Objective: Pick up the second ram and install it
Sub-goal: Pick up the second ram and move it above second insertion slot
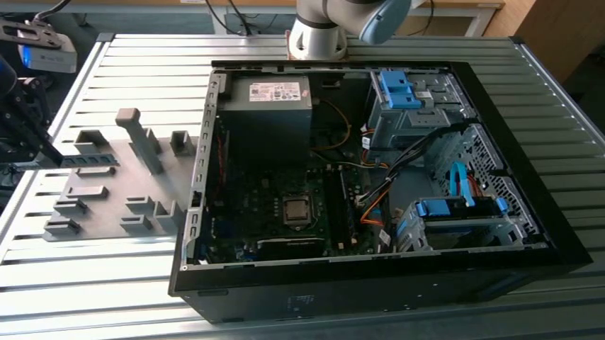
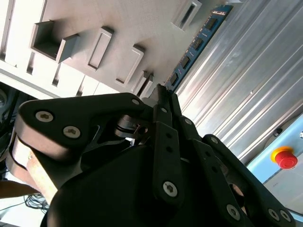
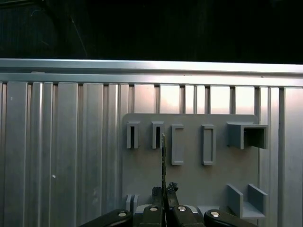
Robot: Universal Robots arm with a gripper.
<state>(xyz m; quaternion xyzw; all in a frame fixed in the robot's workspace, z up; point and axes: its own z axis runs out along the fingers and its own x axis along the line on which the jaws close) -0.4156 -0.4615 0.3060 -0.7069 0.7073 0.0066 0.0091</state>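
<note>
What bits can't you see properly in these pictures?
- second ram: it is edge-on in the first wrist view, just a thin line. In the second wrist view its near end is hidden in the shut claw.
- computer case: in the exterior view, the slots inside are too small and dark to tell if any is filled.
- arm: it is cut off by the exterior view's top edge.

You will find no wording here that you can read. The white label on the power supply, upper middle of the exterior view, carries print too small to make out.
</note>
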